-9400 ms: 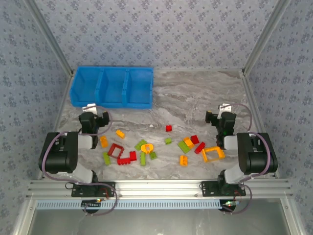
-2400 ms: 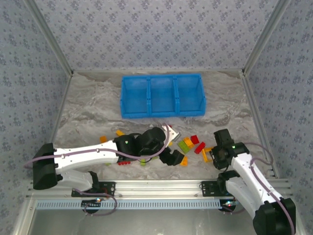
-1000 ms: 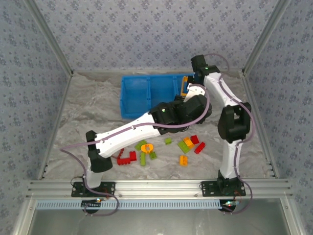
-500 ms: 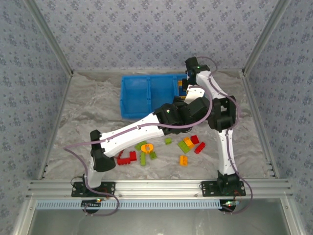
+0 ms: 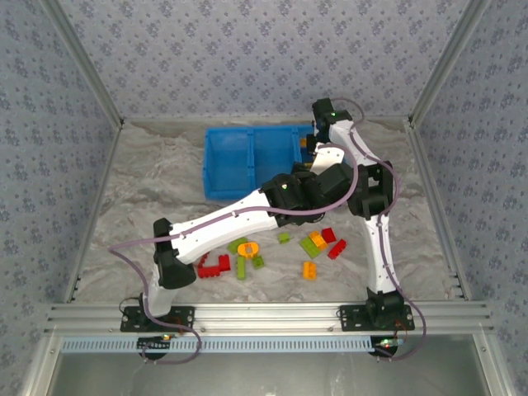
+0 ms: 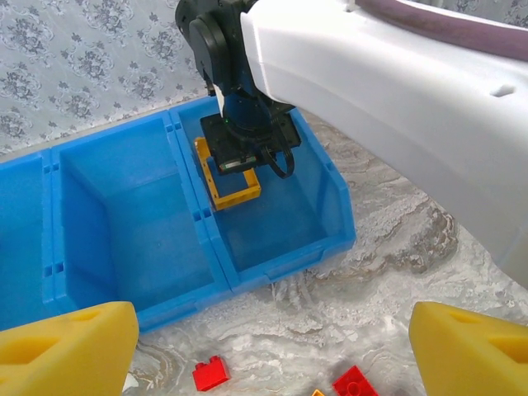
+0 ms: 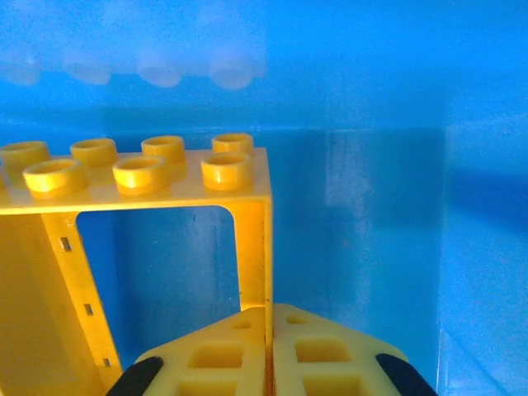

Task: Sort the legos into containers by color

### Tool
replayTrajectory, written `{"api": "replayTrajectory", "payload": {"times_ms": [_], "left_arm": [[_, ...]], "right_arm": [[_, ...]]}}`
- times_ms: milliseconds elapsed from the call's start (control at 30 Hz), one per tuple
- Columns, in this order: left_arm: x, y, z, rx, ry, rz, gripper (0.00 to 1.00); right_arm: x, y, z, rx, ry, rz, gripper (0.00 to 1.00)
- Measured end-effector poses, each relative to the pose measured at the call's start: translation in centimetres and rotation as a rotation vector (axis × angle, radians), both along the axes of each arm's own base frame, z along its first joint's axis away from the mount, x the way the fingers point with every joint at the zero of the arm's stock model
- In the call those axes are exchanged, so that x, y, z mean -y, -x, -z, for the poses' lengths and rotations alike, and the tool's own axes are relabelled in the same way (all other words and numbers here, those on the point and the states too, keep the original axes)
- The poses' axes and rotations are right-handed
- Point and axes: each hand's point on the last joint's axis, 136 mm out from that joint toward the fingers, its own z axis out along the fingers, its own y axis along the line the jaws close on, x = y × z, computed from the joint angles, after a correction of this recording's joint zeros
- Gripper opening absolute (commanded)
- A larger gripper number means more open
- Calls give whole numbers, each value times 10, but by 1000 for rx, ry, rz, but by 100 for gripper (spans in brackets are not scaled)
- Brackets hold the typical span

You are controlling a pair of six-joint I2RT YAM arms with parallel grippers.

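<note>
The blue container (image 5: 247, 161) stands at the back of the table with three compartments. My right gripper (image 5: 312, 145) reaches down into its right compartment, shut on the thin side wall of an orange-yellow square frame lego (image 7: 165, 186). In the left wrist view the frame (image 6: 239, 196) hangs inside that compartment under the right gripper (image 6: 243, 144). My left gripper (image 6: 272, 346) hovers open and empty in front of the container (image 6: 289, 256), over red legos (image 6: 210, 374). Loose red, green and orange legos (image 5: 311, 246) lie on the table in front.
The left and middle compartments (image 6: 124, 214) look empty. Both arms cross near the container's right end (image 5: 330, 186). An orange ring lego (image 5: 247, 247) and red legos (image 5: 213, 266) lie near the centre front. Patterned walls enclose the table.
The right arm has carried the orange-yellow frame from the table into the right compartment. The left arm has risen and reached across the table.
</note>
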Motion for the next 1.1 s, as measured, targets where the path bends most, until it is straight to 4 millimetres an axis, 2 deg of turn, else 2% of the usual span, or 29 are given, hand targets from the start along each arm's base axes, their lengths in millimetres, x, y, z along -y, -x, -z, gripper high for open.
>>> {"api": "replayTrajectory", "payload": {"times_ms": [133,267,333,433,500,600,667,733,800,867,933,967,1033,1100], "left_arm": [[-1,0,8,-9,-14,-4,86],[-3,0,18,-18,-39,-11,86],[-5,0,23,-20,-51,-19,86],[-14,0,27,-28,-59,-37,86],[-26,1,27,-38,-58,-54,86],[-54,2,25,-61,-37,-96,86],[-86,2,27,-94,-8,-143,85],[-125,0,32,-136,26,-204,82],[-167,0,44,-185,56,-277,80],[-206,2,60,-232,77,-349,78],[-239,9,82,-291,87,-414,76],[-255,15,97,-327,85,-445,75],[-277,27,122,-387,93,-493,71],[-295,41,147,-453,106,-537,66]], "right_arm": [[-1,0,0,-1,-4,-5,25],[-3,1,-1,0,-6,-7,25],[-4,1,-8,9,-8,-8,25],[-4,1,-37,57,-16,-8,26],[-4,3,-73,120,-26,-5,29],[-3,15,-139,238,-54,8,33],[-2,37,-189,335,-80,14,35],[-6,67,-230,421,-114,9,36],[-19,106,-259,495,-158,-23,38],[-40,145,-270,542,-206,-80,39],[-70,189,-266,559,-265,-173,39],[-88,214,-258,558,-296,-235,39],[-121,258,-237,539,-356,-355,40],[-150,307,-202,495,-399,-488,41]]}}
